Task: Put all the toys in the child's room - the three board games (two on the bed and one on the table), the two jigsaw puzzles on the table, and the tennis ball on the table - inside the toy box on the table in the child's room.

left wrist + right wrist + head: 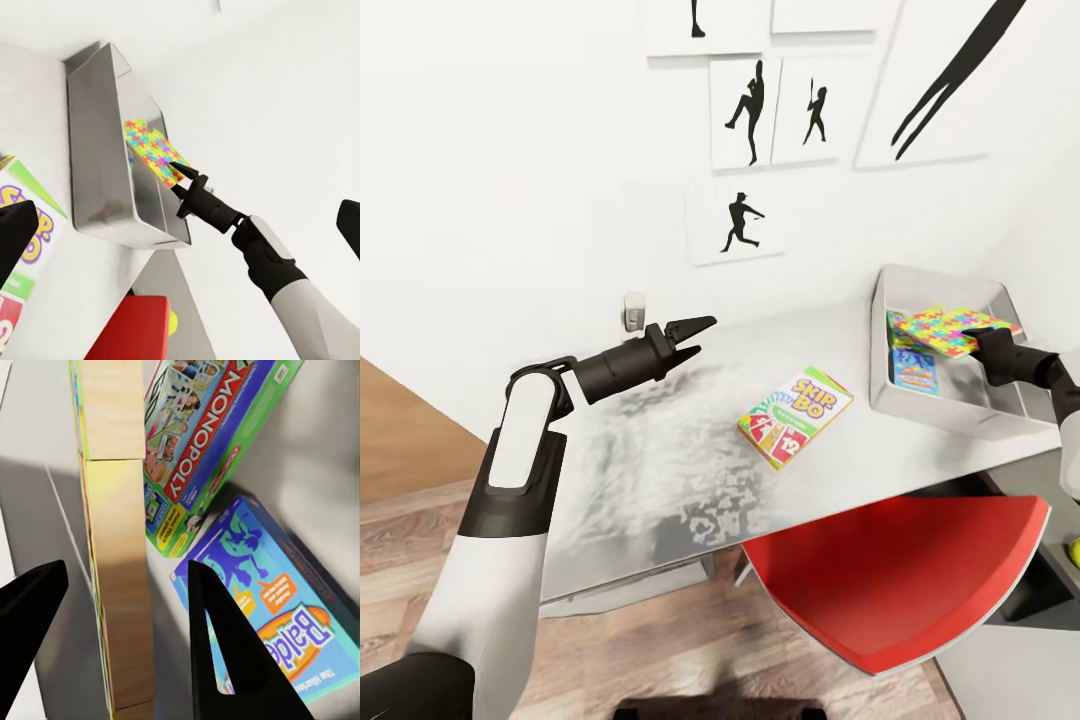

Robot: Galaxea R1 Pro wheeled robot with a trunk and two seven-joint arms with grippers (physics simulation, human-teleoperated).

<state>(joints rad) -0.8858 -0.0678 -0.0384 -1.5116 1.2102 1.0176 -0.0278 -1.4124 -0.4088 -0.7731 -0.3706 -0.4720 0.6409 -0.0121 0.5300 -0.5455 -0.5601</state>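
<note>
Currently: puzzle going into toy box, Skip-Bo waiting.

My left gripper [698, 335] hovers over the bench [640, 450], fingers parted, empty, clear of the work. One Skip-Bo box [795, 416] lies mid-bench. At the toy box [920, 395], my right gripper [180, 178] holds a jigsaw puzzle [952, 330] edge-on above two board games, Monopoly [206, 442] and a blue one [281, 607]; whether my fingers pinch it, I cannot tell.

Left tool [698, 335] hovers, fingers spread; right tool [178, 177] extended (grip unclear).
</note>
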